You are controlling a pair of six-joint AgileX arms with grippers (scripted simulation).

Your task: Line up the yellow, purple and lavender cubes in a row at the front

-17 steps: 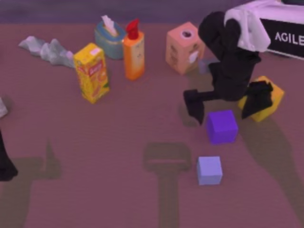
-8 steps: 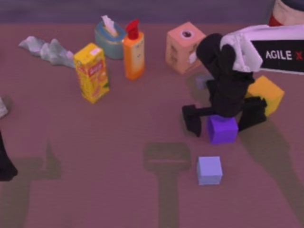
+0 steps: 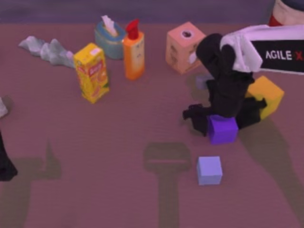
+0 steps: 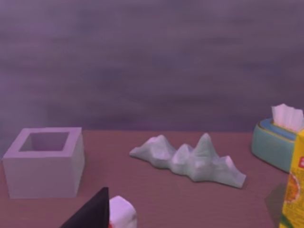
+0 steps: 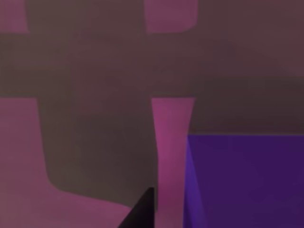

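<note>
The purple cube (image 3: 223, 129) sits right of the table's centre and fills the corner of the right wrist view as the purple cube (image 5: 244, 183). My right gripper (image 3: 221, 118) is low over it and open, one dark finger on each side; the one fingertip (image 5: 142, 211) that shows stands a narrow gap away from the cube's side. The large yellow cube (image 3: 267, 95) lies just behind and to the right, partly hidden by the arm. The lavender cube (image 3: 209, 170) rests nearer the front. My left arm (image 3: 4, 164) is parked at the left edge.
Along the back stand a yellow juice carton (image 3: 91, 72), an orange bottle (image 3: 134, 50), a tissue tub (image 3: 109, 38) and a pink box with a round hole (image 3: 184, 46). Crumpled grey material (image 4: 190, 159) and an open pale box (image 4: 45, 161) lie at the far left.
My right gripper has come down over the purple cube, its fingers drawing in on either side. No cube has moved.
</note>
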